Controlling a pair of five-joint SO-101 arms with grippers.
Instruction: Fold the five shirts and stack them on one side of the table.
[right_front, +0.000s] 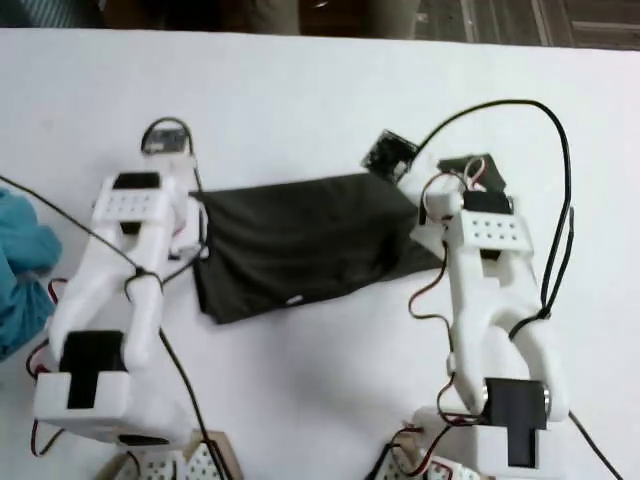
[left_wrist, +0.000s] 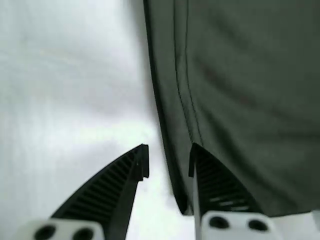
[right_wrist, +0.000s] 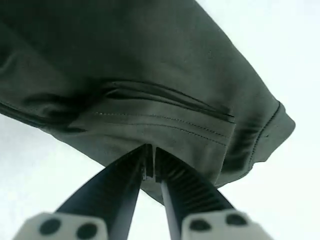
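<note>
The dark shirt (right_front: 300, 240) is lying half folded on the bench (right_front: 320, 90), between the two tools. The right tool (right_wrist: 151, 161) is almost closed and seems to be over the cloth, pinching nothing. The left tool (left_wrist: 168, 161) is standing open across the opposite edge, holding nothing. If the right one is pulling alone, the cloth is likely twisting or slipping from that thin pinch.

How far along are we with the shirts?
Early. The dark shirt looks part-folded between the arms, with the right claw nearly closed above it, holding nothing, and the left claw open at its edge. The teal garment sits bunched at the table's side, unfolded and unstacked.
</note>
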